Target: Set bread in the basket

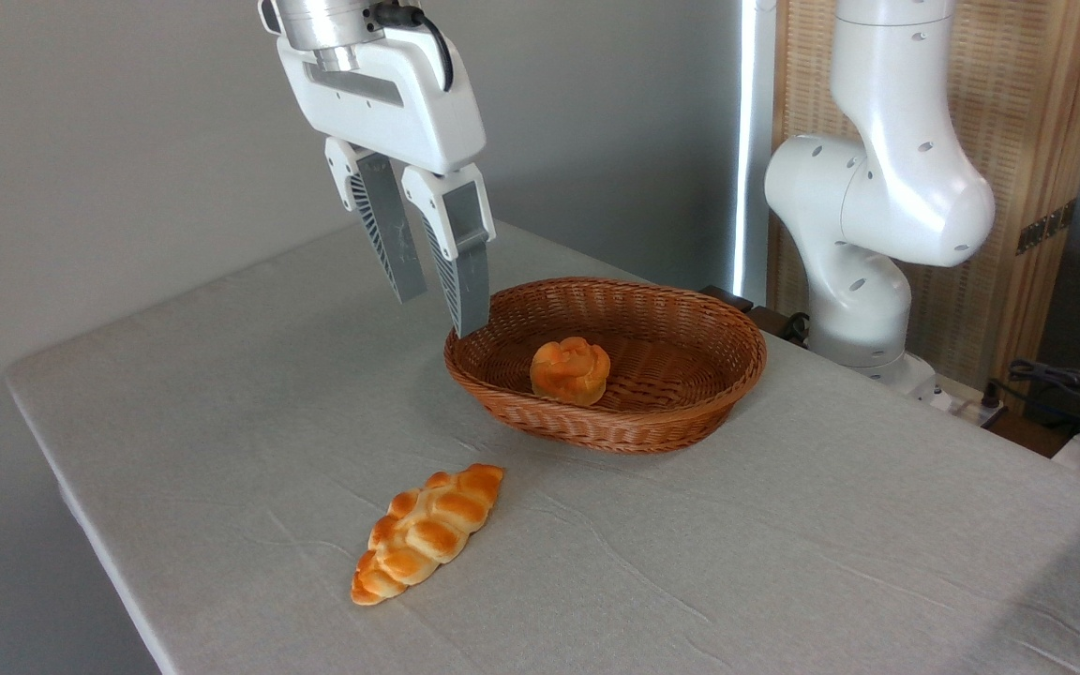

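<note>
- Grey cloth is seen covering the counter [784, 562], with a plain grey wall behind it and a wooden slatted panel at the right.
- An oval wicker basket [690, 412] is set on the counter near its far edge.
- The knotted bun [570, 370] is seen resting inside the basket, on its floor, toward the basket's left end.
- The end effector [437, 305] is held high in front of the basket's left end; its fingers are parted and nothing is gripped.
- A braided loaf [427, 532] is laid on the cloth in front of the basket, apart from it.
- The arm's white base [863, 309] is mounted behind the basket's right end.
</note>
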`<action>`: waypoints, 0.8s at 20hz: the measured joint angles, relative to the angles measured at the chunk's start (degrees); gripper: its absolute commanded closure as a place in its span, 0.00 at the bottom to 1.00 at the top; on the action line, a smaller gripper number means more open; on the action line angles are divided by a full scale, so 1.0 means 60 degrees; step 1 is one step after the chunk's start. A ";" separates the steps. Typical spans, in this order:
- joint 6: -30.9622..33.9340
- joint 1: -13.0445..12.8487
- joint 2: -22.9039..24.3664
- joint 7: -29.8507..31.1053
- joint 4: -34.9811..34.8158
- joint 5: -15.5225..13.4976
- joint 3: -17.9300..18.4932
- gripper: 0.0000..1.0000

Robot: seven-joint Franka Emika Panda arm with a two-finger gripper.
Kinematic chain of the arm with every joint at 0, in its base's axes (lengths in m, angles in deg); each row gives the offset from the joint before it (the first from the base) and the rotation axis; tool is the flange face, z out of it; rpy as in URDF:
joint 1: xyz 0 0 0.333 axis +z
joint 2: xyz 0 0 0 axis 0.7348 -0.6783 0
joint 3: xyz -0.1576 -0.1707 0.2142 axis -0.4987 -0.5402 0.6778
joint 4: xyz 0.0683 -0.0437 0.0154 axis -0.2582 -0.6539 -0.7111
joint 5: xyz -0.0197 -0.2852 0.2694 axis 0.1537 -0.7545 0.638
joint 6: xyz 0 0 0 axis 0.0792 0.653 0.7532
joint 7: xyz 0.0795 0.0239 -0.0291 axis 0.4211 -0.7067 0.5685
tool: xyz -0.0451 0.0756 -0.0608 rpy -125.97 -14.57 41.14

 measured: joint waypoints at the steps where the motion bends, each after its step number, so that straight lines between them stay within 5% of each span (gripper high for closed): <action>1: 0.0000 0.0015 0.0005 -0.0124 0.0001 0.0004 0.0096 0.00; 16: -0.0167 -0.0027 0.0036 -0.0357 -0.0137 -0.0055 0.0324 0.00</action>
